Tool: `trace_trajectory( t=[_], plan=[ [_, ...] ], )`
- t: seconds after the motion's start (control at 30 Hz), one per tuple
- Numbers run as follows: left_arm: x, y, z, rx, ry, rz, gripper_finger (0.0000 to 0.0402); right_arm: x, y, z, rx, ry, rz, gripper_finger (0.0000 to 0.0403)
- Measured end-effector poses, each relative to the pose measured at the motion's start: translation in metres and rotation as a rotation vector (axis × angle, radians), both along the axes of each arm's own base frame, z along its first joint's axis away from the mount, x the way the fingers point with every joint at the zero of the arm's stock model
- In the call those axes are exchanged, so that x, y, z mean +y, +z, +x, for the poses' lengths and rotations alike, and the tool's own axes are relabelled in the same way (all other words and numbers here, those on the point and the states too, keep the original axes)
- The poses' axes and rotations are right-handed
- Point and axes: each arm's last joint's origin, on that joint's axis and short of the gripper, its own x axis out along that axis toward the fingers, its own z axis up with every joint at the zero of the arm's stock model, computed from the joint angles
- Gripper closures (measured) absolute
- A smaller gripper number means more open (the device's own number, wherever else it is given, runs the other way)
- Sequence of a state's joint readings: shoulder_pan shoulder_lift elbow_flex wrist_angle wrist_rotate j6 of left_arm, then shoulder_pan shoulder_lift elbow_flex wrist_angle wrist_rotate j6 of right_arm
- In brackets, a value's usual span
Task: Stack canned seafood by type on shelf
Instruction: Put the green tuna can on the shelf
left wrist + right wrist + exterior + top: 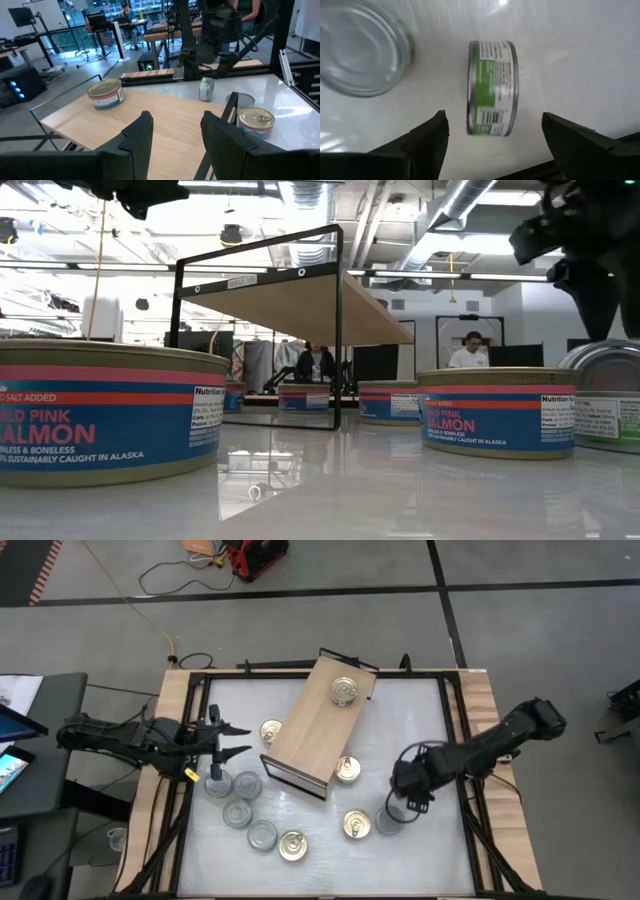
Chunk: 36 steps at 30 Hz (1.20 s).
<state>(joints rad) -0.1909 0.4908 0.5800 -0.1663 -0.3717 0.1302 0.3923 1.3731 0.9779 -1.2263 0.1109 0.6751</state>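
Jaws apart on my right gripper (492, 137), poised over a green-label tin (492, 87) on edge; left gripper (232, 739) spread too.

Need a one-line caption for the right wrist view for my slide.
Open right gripper poised over a green-labelled tin lying on its edge, beside a silver-lidded tin.

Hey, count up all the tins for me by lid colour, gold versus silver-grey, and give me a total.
Gold-lid tins: 5
Silver-grey-lid tins: 5
Green-label tin on its edge, lid not visible: 1
Total: 11
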Motion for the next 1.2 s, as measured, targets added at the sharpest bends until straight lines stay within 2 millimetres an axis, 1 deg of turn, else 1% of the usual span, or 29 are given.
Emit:
trace_trajectory(
  t=[0.2,0.33,0.4,0.47,0.6,0.7,0.8,0.93,1.0,1.1,1.2],
  plan=[
    [0.0,0.0,0.0,0.001,-0.005,-0.001,0.0241,0.016,-0.013,0.0,0.004,0.058,-0.131,0.0087],
    [-0.002,-0.001,0.0,0.01,-0.057,-0.003,0.0241,0.022,-0.03,-0.004,-0.023,0.061,-0.136,0.0109],
    [-0.002,-0.001,0.001,0.014,-0.066,-0.004,0.0241,0.024,-0.039,-0.006,-0.045,0.056,-0.126,0.0123],
    [-0.003,-0.002,0.002,0.02,-0.077,-0.004,0.0241,0.025,-0.044,-0.008,-0.055,0.039,-0.123,0.014],
    [-0.004,-0.004,0.006,0.041,-0.095,-0.005,0.0241,0.024,-0.042,-0.009,-0.05,0.021,-0.137,0.019],
    [-0.006,-0.005,0.009,0.048,-0.153,-0.008,0.0241,0.025,-0.035,-0.007,-0.055,0.049,-0.155,0.0239],
    [-0.007,-0.005,0.01,0.05,-0.174,0.006,0.0241,0.026,-0.023,-0.003,-0.072,0.112,-0.193,0.0244],
    [-0.006,-0.005,0.01,0.052,-0.151,0.021,0.0241,0.029,0.003,0.01,-0.171,0.229,-0.308,0.0244],
    [-0.006,-0.005,0.011,0.051,-0.141,0.036,0.0241,0.031,0.02,0.018,-0.244,0.314,-0.401,0.0244],
    [-0.005,-0.003,0.011,0.033,-0.106,0.053,0.0241,0.031,0.044,0.032,-0.343,0.455,-0.619,0.0243],
    [-0.004,0.001,0.011,-0.008,-0.083,0.036,0.0241,0.03,0.056,0.049,-0.386,0.587,-0.822,0.0223]
  ],
)
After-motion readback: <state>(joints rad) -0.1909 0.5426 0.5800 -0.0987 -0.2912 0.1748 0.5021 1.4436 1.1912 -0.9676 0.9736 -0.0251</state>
